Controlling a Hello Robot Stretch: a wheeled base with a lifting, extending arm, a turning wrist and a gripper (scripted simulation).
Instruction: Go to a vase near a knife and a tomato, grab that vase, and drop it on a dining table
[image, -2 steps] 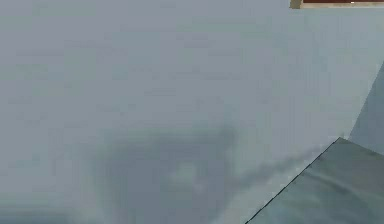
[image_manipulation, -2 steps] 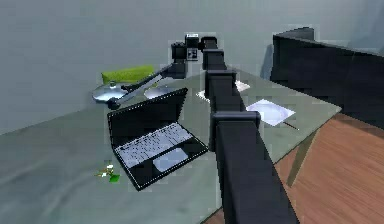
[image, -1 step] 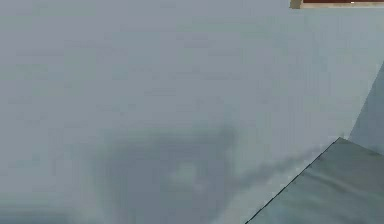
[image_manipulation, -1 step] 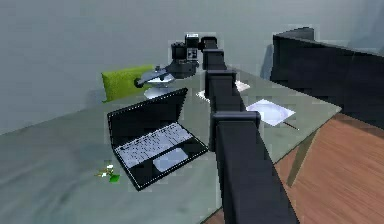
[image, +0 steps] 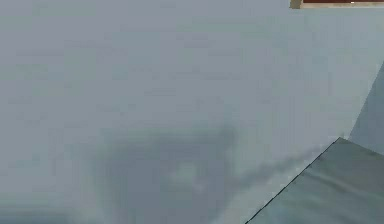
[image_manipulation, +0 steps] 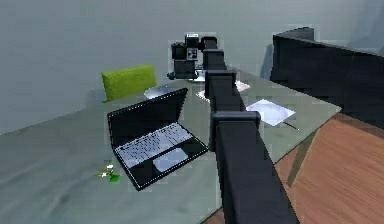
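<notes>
Open laptop (image_manipulation: 155, 140), green chair (image_manipulation: 128, 80), white paper (image_manipulation: 270, 110), dark sofa (image_manipulation: 325, 65)

The arm (image_manipulation: 240, 150) is covering a strip of the bench (image_manipulation: 60, 150). The tool (image_manipulation: 180, 60) at its far end is merging into a dark lump, so whether it is holding anything cannot be told. The bench is hiding the lower part of the green chair (image_manipulation: 130, 80). A green-white blob (image_manipulation: 110, 175) by the laptop (image_manipulation: 155, 140) is looking too small to name. The forward view's top edge is cropping a wooden frame (image: 335, 4).
</notes>
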